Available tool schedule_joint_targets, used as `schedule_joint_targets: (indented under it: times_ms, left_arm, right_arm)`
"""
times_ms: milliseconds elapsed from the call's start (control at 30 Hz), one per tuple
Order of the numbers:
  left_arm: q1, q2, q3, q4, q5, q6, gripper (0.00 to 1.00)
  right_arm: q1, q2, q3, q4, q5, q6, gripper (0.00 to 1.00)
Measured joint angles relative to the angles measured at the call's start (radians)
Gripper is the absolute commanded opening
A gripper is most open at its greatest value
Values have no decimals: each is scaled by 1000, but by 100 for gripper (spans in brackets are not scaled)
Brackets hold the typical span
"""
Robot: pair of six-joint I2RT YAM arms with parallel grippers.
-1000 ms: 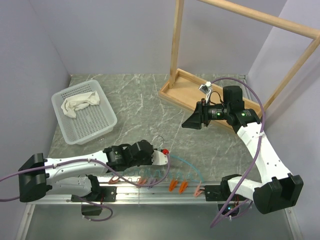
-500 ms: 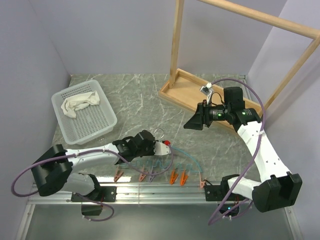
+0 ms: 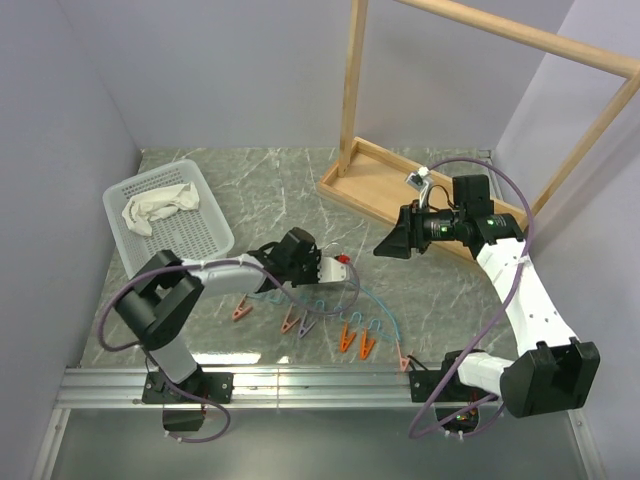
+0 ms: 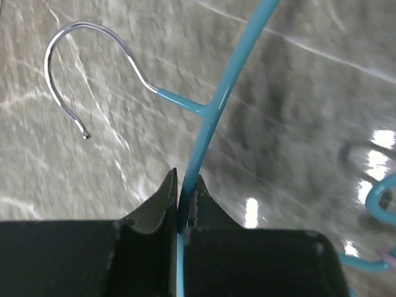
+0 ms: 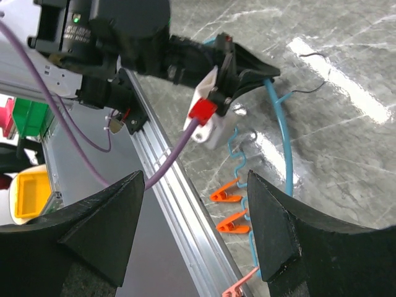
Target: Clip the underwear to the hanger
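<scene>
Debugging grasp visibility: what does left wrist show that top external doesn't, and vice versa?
Only left wrist: the left gripper pinched shut on the hanger wire, just below where the metal hook joins it.
Only top external: the underwear lying in the basket, the orange clips, the wooden rack, and the right gripper off to the side, apart from the hanger.
Both: the hanger and the marble table.

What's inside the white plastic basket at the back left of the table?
Only the underwear, crumpled toward the far end of the basket; the remaining perforated floor shows bare. Anything beneath the cloth is hidden.
</scene>
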Motion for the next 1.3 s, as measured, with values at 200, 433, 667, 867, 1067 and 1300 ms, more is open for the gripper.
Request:
schedule_joint_targets:
  times_ms: [200, 433, 667, 867, 1067, 1300]
  left_arm:
    - [56, 123, 97, -8, 102, 23, 0]
    - [77, 152, 132, -11, 164, 49, 0]
    - [104, 11, 45, -12, 217, 66, 0]
    - [76, -225, -77, -34, 200, 101, 0]
    - [-42, -261, -120, -26, 79, 91, 0]
    - [-97, -196, -126, -31, 30, 34, 0]
  right_arm:
    - [-28, 28, 13, -20, -1, -28, 75]
    - [-71, 48, 31, -43, 0, -42, 76]
    - [-111, 50, 55, 0, 32, 11, 77]
    - [-111, 50, 55, 62, 52, 90, 79]
    - [-111, 50, 55, 115, 51, 139, 80]
    - [-111, 36, 55, 116, 52, 139, 80]
